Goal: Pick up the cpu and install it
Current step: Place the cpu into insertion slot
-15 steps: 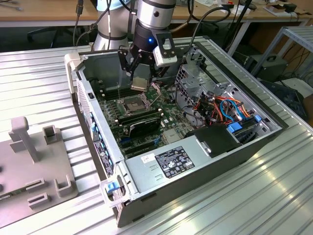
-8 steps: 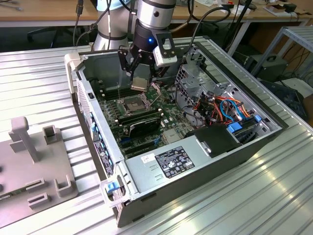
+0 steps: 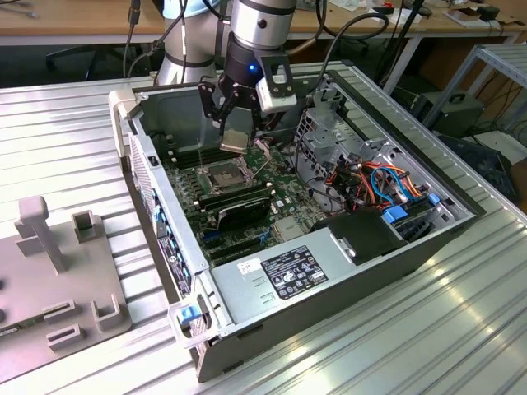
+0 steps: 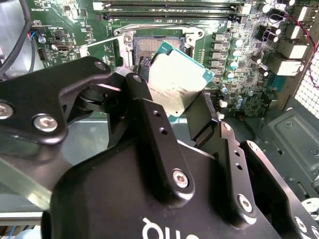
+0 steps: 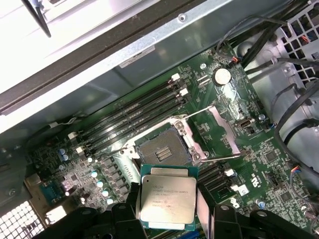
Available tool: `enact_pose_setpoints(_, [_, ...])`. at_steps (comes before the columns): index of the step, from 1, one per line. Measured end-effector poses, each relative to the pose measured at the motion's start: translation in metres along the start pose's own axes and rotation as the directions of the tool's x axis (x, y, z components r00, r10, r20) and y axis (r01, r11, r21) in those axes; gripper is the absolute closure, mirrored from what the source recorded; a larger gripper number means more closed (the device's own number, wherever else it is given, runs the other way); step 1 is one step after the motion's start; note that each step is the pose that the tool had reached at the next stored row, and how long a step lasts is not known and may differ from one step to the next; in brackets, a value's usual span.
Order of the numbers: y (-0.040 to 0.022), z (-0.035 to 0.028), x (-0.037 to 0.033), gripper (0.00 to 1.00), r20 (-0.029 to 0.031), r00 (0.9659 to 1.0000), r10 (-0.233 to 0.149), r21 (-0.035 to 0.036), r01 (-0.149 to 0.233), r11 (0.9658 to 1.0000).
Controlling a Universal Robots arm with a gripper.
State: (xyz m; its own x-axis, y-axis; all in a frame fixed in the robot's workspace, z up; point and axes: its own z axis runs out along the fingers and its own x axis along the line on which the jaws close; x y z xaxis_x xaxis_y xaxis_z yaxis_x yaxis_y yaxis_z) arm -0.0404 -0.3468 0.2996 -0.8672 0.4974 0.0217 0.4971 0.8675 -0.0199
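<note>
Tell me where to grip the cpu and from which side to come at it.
Grip the cpu by two opposite side edges, coming from its metal-top side. It is a thin flat square, so only the edges offer purchase, and the underside stays free to face the open socket. The gripper holds it this way now, above the socket.

We count one cpu (image 5: 167,199), one open socket (image 5: 162,147), one motherboard (image 5: 269,159), one computer case (image 3: 346,309), one power supply (image 3: 288,276), and one grey fixture (image 3: 49,280) at eight o'clock from the case.
</note>
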Motion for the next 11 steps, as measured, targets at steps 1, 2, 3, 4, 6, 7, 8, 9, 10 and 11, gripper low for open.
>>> enact_pose_setpoints(1, [0.0,0.0001,0.0,0.45,-0.0001,1.0,0.007,-0.0002,-0.007,1.0])
enact_pose_setpoints(2, [0.0,0.0002,0.0,0.45,-0.0002,0.9999,0.014,-0.0003,-0.014,0.9999])
enact_pose_setpoints(3, [0.0,0.0002,0.0,0.45,-0.0004,0.9998,0.022,-0.0005,-0.022,0.9998])
enact_pose_setpoints(4, [0.0,0.0003,0.0,0.45,-0.0006,0.9996,0.028,-0.0007,-0.028,0.9996])
enact_pose_setpoints(6, [0.0,0.0004,0.0,0.45,-0.0007,0.9994,0.035,-0.0008,-0.035,0.9994])
enact_pose_setpoints(7, [0.0,0.0004,0.0,0.45,-0.0008,0.9992,0.039,-0.0008,-0.039,0.9992])
enact_pose_setpoints(8, [0.0,0.0004,0.0,0.45,-0.0008,0.9991,0.042,-0.0009,-0.042,0.9991])
enact_pose_setpoints(9, [0.0,0.0005,0.0,0.45,-0.0009,0.9989,0.047,-0.001,-0.047,0.9989])
enact_pose_setpoints(10, [0.0,0.0005,0.0,0.45,-0.001,0.9988,0.05,-0.0011,-0.05,0.9988])
enact_pose_setpoints(11, [0.0,0.0005,0.0,0.45,-0.0011,0.9985,0.055,-0.0012,-0.055,0.9985])
